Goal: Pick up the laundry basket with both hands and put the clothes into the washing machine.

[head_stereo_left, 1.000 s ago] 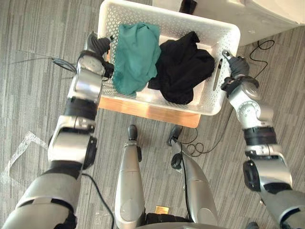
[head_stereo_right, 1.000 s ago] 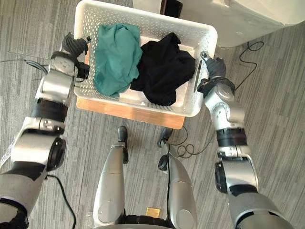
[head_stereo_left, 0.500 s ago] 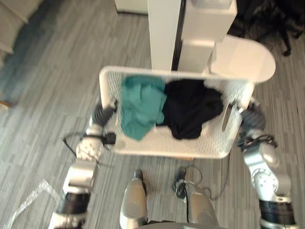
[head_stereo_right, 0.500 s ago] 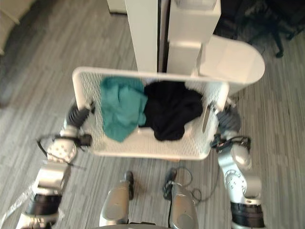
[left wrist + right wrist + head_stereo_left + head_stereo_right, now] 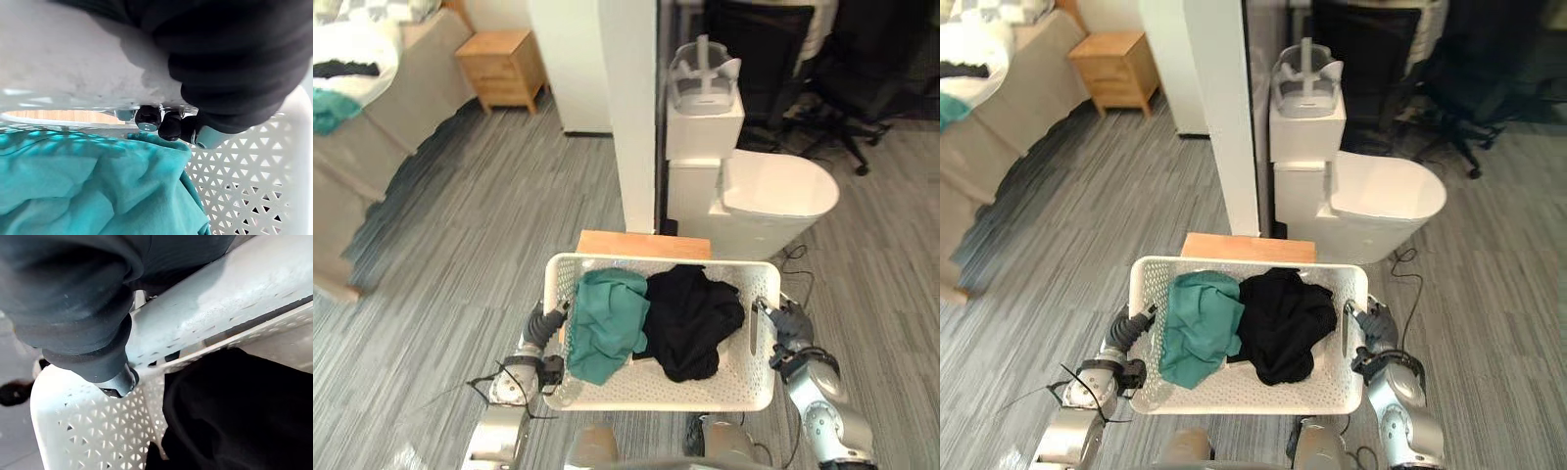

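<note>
Laundry basket, white plastic with perforated walls, is held level between the two hands, close in front of the robot and over the grey plank floor. Inside it, a teal garment lies bunched on the left and a black garment is heaped on the right, the two touching in the middle.

The left robot hand is clamped on the basket's left rim. In the left wrist view, its dark fingertips curl over the rim and down inside, just above the teal cloth. The right robot hand is clamped on the right rim at the handle slot. In the right wrist view, a dark-tipped finger presses against the perforated wall beside the black cloth.

Just past the basket's far rim is a low wooden table. Beyond that, to the right, stands a white toilet with its rounded top. A white box beside it carries a white headset, next to a white pillar.

Farther off on the left are a wooden nightstand and a bed. A black office chair stands far right.
</note>
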You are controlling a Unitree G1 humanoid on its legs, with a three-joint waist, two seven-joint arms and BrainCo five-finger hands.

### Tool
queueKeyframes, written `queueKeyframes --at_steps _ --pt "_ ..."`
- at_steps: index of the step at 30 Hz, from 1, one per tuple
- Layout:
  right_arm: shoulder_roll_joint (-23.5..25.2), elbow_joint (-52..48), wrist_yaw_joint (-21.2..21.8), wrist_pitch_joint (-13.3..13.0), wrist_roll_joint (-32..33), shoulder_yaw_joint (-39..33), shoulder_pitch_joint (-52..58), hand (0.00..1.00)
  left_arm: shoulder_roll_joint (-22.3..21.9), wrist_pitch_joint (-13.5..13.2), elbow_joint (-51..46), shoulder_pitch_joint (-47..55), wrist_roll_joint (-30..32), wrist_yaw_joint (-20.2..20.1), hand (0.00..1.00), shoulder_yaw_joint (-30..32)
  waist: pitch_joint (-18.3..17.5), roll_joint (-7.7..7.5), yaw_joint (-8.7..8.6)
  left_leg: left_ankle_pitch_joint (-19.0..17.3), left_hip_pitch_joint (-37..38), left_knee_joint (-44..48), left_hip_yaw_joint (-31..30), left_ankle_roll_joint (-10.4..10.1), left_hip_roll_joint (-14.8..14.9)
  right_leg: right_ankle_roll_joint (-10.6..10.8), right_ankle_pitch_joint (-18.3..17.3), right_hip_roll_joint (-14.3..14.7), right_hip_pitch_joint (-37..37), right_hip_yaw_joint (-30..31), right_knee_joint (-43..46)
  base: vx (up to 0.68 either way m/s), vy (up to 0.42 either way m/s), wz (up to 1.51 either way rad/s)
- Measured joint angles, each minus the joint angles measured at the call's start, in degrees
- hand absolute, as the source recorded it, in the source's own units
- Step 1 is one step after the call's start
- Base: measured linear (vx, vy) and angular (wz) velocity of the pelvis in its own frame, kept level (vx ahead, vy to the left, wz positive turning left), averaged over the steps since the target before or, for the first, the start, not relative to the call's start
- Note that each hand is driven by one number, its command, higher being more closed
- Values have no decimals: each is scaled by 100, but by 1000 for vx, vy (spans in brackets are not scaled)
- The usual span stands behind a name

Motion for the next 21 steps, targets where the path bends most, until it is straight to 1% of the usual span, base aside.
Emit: queueKeyframes --at_steps 1,2,3,4,5,6,7,8,9,10,11,12,13,14,15,16,17,18,19,20,21 --pt "46 2 0 1 -42 -24 18 100 -18 -3 22 -7 83 -1 100 4 12 -30 4 -291 23 -202 316 186 -54 247 356 21 -148 278 -245 -370 326 -98" --pt "62 0 2 3 -46 -39 52 100 -24 -3 51 -18 106 -7 100 0 23 -51 -8 -424 18 -271 470 228 -88 406 576 19 -172 412 -448 -460 352 -105" --pt "156 -4 -4 11 -49 -59 108 100 9 -1 105 -69 157 -16 100 -4 114 -237 -81 -489 -167 -202 679 362 -311 1297 1125 -89 -132 787 -1032 -558 312 -87" --pt "193 -60 -7 10 -81 -98 192 100 14 -4 223 -111 192 -31 100 4 182 -174 -99 -386 -405 -85 956 589 -316 1665 1181 -129 -195 953 -943 -582 297 -89" --pt "216 -56 -14 19 -85 -82 243 100 22 2 305 -137 197 -42 100 13 197 -176 -97 -348 -442 -30 1068 645 -226 1130 810 -72 -294 931 -262 -564 269 -100" --pt "288 -50 -23 26 -88 -24 362 100 41 4 387 -82 208 -72 100 68 271 -55 -76 -247 -441 -51 1322 761 -118 741 -9 -33 -352 735 1064 -478 249 -106" --pt "340 -35 -44 25 -98 32 398 100 28 4 390 -14 222 -78 100 123 260 -86 -52 -159 -437 -72 1506 786 -71 639 -507 -102 -292 573 1885 -429 220 -139" --pt "371 -30 -74 23 -122 101 398 100 30 4 387 50 237 -78 100 187 247 -125 52 -27 -401 -102 1797 777 -45 576 -953 -266 -160 449 2735 -368 134 -119" --pt "386 -21 -96 23 -155 131 395 100 30 3 378 73 238 -77 100 204 242 -134 115 49 -409 -155 1954 796 -47 581 -1075 -378 -47 440 3022 -352 41 -125" --pt "415 -3 -109 1 -187 174 387 100 23 3 346 100 245 -78 100 265 158 -266 206 217 -451 -306 2192 838 -58 664 -1258 -552 281 441 3346 -441 -22 -103" --pt "478 91 -105 -50 -213 222 326 100 22 3 202 184 252 -78 100 340 65 -312 225 478 -593 -594 2335 864 -74 842 -1444 -661 763 440 3258 -377 -83 -83" --pt "486 165 -99 -99 -216 253 268 100 22 -5 132 230 252 -78 100 367 -7 -401 228 581 -674 -694 2337 865 -102 916 -1488 -685 950 466 3123 -361 -126 -54" --pt "479 237 -99 -152 -222 283 222 100 22 -11 85 267 252 -76 100 383 -84 -448 233 698 -785 -804 2340 858 -125 1037 -1542 -690 1134 497 2904 -351 -171 -41" --pt "433 356 -101 -219 -268 297 93 100 -18 -18 48 277 252 -72 100 388 -236 -498 289 1060 -1096 -1003 2357 798 -141 1354 -1953 -545 1520 689 1721 -353 -190 -37" --pt "408 417 -102 -249 -268 298 29 100 -62 -23 48 256 252 -70 100 385 -252 -486 321 1230 -1190 -1087 2375 761 -128 1233 -2069 -448 1625 703 1264 -335 -207 -40" --pt "328 475 -107 -257 -268 303 -83 100 -204 -23 46 233 264 -70 100 367 -271 -425 370 1589 -1330 -1303 2413 690 -111 1103 -2137 -296 1671 683 610 -253 -153 -23" --pt "255 479 -117 -266 -268 300 -120 100 -277 -22 47 234 265 -60 100 363 -265 -348 369 1738 -1391 -1406 2395 662 -43 1049 -2132 -198 1689 677 360 -310 -187 -17" --pt "115 489 -124 -309 -267 301 -168 100 -426 -22 47 228 303 -34 100 345 -190 -180 332 2016 -1429 -1595 2289 626 79 777 -2021 22 1780 654 -22 -317 -187 -5" --pt "26 558 -138 -365 -266 305 -199 100 -499 -22 47 229 307 -14 100 298 -173 -57 326 2345 -1437 -1824 2073 538 211 575 -1883 244 1733 663 -150 -321 -198 -3" --pt "6 620 -143 -388 -264 303 -238 100 -524 -23 47 229 307 20 100 278 -173 -35 326 2562 -1438 -1957 1878 419 261 472 -1816 334 1659 689 -113 -319 -197 -5" --pt "6 705 -170 -392 -267 302 -347 100 -457 -23 54 196 307 91 100 273 -175 -64 295 3107 -1427 -2331 1356 101 273 332 -1703 393 1497 722 -67 -383 -183 -26"
